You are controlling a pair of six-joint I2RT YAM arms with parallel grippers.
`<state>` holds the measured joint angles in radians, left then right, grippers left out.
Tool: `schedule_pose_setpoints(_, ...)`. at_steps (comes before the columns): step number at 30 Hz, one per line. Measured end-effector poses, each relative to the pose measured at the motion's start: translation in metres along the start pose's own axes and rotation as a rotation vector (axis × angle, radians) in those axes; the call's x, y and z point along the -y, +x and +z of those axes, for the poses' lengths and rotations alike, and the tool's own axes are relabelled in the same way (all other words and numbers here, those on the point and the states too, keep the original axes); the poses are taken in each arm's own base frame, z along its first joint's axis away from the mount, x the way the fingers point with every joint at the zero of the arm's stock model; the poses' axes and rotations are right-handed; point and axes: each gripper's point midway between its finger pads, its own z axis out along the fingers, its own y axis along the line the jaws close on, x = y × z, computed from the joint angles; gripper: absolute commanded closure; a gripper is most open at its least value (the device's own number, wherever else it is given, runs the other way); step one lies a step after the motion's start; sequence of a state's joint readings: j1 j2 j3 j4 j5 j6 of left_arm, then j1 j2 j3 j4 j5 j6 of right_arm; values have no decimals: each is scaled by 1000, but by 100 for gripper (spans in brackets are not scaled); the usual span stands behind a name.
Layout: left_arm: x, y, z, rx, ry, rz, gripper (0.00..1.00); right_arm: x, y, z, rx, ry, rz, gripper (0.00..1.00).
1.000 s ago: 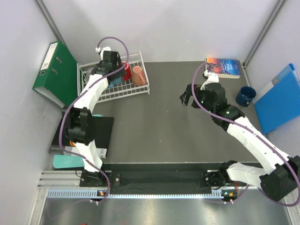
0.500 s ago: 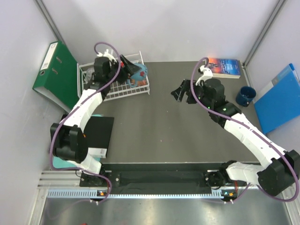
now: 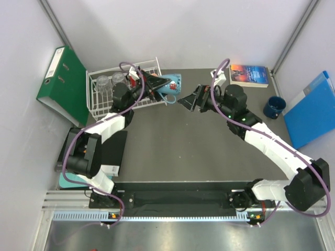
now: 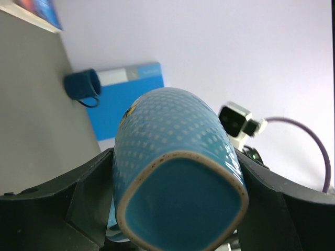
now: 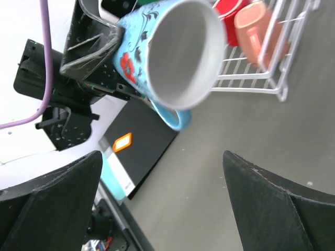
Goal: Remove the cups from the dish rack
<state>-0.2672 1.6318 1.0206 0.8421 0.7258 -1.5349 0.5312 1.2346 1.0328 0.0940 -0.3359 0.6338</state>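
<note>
My left gripper (image 3: 161, 83) is shut on the light blue mug (image 3: 171, 83) and holds it on its side in the air just past the right end of the white wire dish rack (image 3: 107, 107). In the left wrist view the mug (image 4: 172, 157) sits base-first between the fingers. My right gripper (image 3: 189, 100) is open and empty, facing the mug's mouth (image 5: 180, 52) a short way off. Two glass tumblers (image 3: 102, 81) stand in the rack's left part. A red mug (image 5: 230, 8) and an orange mug (image 5: 256, 29) lie in the rack. The dark blue mug (image 3: 274, 107) stands on the table at the right.
A green binder (image 3: 65, 81) leans left of the rack. A black notebook (image 3: 107, 149) lies at the near left. A book (image 3: 250, 75) lies at the back right, and a blue folder (image 3: 309, 110) leans at the right wall.
My left gripper has lifted the light blue mug out of the rack and carried it right. My right gripper has moved left toward it, staying open.
</note>
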Motion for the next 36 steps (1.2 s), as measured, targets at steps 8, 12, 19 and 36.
schedule_pose_setpoints(8, 22, 49, 17, -115, 83, -4, 100, -14, 7, 14, -26, -43, 2, 4)
schedule_pose_setpoints(12, 23, 51, 17, -118, 87, 3, 100, -13, 5, 14, -25, -32, -5, 4)
schedule_pose_setpoints(19, 13, 51, 19, -104, 47, 36, 100, -7, 7, 9, -34, 8, -40, 3)
schedule_pose_setpoints(36, 17, 68, 23, -142, 51, 6, 100, -22, -24, 9, 42, -17, -126, 10)
